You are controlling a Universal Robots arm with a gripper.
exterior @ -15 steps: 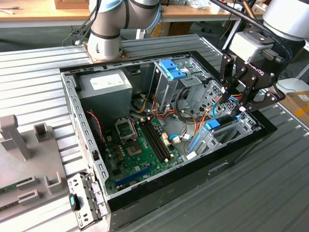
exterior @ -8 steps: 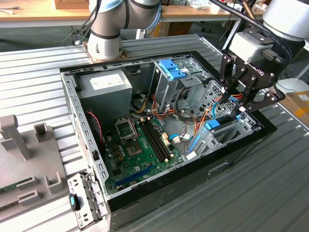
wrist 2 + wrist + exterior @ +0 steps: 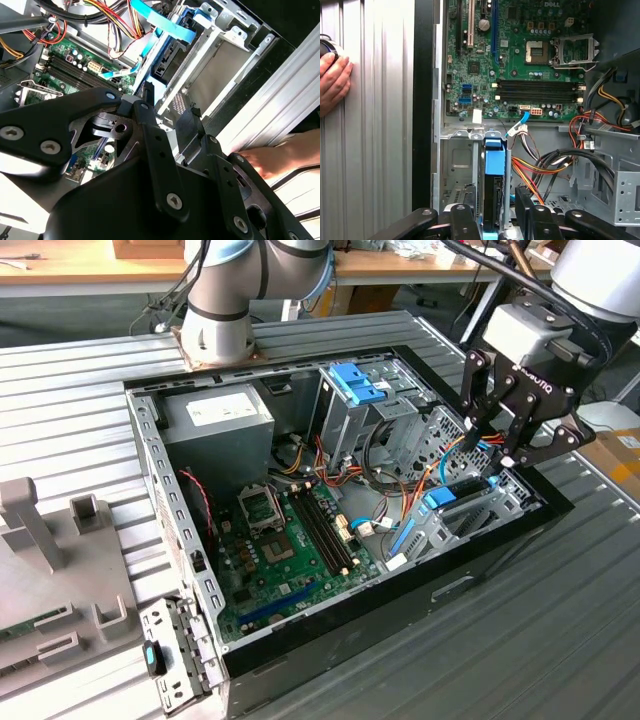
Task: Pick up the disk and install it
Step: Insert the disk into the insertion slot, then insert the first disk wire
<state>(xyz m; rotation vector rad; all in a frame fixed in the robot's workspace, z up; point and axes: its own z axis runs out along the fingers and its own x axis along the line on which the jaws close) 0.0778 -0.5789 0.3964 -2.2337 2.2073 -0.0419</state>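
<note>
The black gripper hangs over the corner of the open black-walled computer case that lies towards the exterior view's right. Its fingers are spread apart with nothing between them.

The flat grey hard disk in its light blue plastic carrier is seated on edge in a slot of the grey sheet-metal drive bay, just inside the case's side wall. In the first wrist view it is seen edge-on, blue bracket uppermost, with one finger to either side of its line. In the exterior view the disk sits just below the fingertips, apart from them. In the second wrist view the disk shows as a dark slab in the bay, beyond the fingertips.

The green motherboard covers the case floor, with a grey box-shaped power supply at the far end. A tall metal cage topped by a blue plastic latch stands near the middle. Orange, red and yellow wires run beside the bay.

The case rests on a ribbed grey metal table. A person's hand lies on the table outside the case wall and also shows in the second wrist view. A grey moulded fixture sits on the table at the exterior view's left.
</note>
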